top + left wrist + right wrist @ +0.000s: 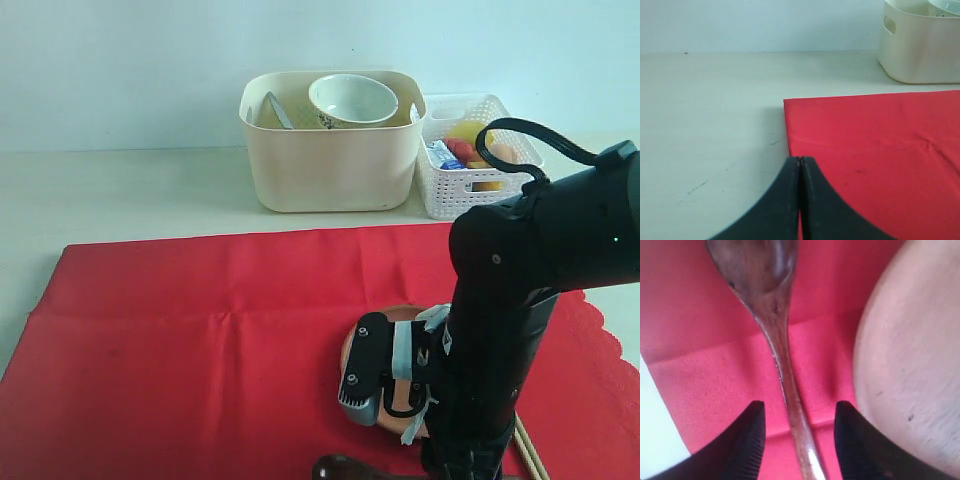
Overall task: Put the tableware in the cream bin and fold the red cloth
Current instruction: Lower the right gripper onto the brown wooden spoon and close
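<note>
The dark brown spoon (775, 340) lies on the red cloth (200, 330) just beside the round brown plate (910, 365). Its handle runs between the parted fingers of the right end effector (800, 412), which stands open around it with a gap on either side. The left end effector (800, 162) is pressed closed and empty over the cloth's edge. Farther back on the bench (120, 190), the cream bin (330, 165) holds the pale green-white bowl (352, 98).

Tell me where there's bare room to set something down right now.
The left half of the red cloth is bare, and so is the table strip between it and the cream bin. Crowded: the near right corner, with plate, spoon, chopsticks and right gripper.
</note>
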Available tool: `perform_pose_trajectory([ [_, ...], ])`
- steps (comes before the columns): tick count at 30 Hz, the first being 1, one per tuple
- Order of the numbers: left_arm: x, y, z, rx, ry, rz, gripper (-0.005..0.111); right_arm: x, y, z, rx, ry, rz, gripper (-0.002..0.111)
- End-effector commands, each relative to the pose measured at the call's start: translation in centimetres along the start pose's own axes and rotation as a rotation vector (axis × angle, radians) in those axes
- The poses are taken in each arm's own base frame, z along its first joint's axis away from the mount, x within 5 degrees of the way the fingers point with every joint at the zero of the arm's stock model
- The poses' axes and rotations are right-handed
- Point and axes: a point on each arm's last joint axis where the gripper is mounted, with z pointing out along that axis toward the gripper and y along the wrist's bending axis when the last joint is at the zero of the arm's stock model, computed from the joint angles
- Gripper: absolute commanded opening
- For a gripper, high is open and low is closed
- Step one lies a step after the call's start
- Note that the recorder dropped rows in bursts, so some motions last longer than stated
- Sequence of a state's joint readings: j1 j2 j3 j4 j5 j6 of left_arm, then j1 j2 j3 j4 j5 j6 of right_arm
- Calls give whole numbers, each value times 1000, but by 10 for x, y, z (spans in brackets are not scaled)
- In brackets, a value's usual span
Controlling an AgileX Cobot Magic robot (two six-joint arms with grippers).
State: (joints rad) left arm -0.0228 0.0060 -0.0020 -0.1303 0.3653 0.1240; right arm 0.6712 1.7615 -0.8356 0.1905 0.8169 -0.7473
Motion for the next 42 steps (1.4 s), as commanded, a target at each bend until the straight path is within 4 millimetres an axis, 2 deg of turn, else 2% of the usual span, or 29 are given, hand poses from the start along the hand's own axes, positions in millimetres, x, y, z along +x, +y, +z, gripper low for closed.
perform_pose_trajectory([
  [1,0,0,0,7,-14,-4,0,-1,0,1,6,-7,-10,44],
  [14,0,0,0,7,-14,-4,0,-5,2,1,-17,-50,3,43],
  [22,0,0,0,7,-14,-4,0,-7,8,1,-27,-43,-107,43],
  [27,0,0,0,7,-14,-4,0,-13,15,13,3,12,-202,43],
  [35,0,0,0,7,-14,-4,0,-12,9,28,57,92,-123,43],
  [37,0,0,0,7,-14,-4,0,-12,9,28,57,92,-123,38],
  [42,0,0,0,7,-14,-4,0,-14,8,27,57,91,-123,7],
])
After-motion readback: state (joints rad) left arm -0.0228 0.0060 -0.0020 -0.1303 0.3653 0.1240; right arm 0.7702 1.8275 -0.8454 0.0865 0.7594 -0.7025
